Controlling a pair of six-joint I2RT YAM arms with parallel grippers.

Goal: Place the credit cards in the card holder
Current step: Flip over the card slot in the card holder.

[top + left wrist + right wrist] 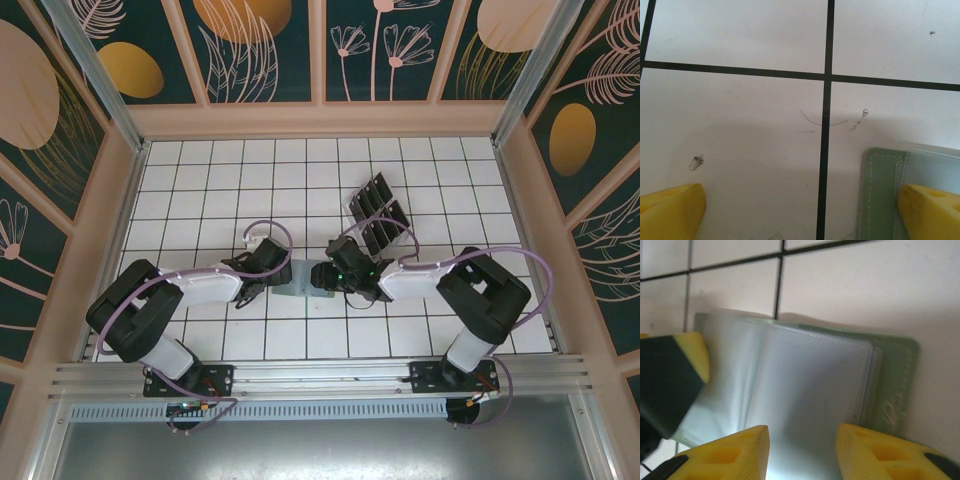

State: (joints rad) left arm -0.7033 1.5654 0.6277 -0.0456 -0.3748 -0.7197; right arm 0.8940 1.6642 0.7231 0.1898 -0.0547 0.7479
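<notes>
The sage-green card holder (299, 281) lies open on the tiled table between both grippers, its clear inner sleeves (805, 385) spread upward. My left gripper (280, 270) is open wide; its right yellow finger (930, 210) sits over the holder's left edge (880, 195), and its left finger is over bare tile. My right gripper (802, 455) is open too, with a finger on either side of a clear sleeve and the green cover (895, 370) to the right. Several dark credit cards (378, 212) stand in rows behind the right gripper (325, 275).
The cards sit in a slotted tray (362, 190) about two tiles behind the holder. Beige walls (120, 200) enclose the white tiled table (200, 180). An aluminium rail (320, 375) runs along the near edge by the arm bases. The left gripper's dark finger (670, 380) shows in the right wrist view.
</notes>
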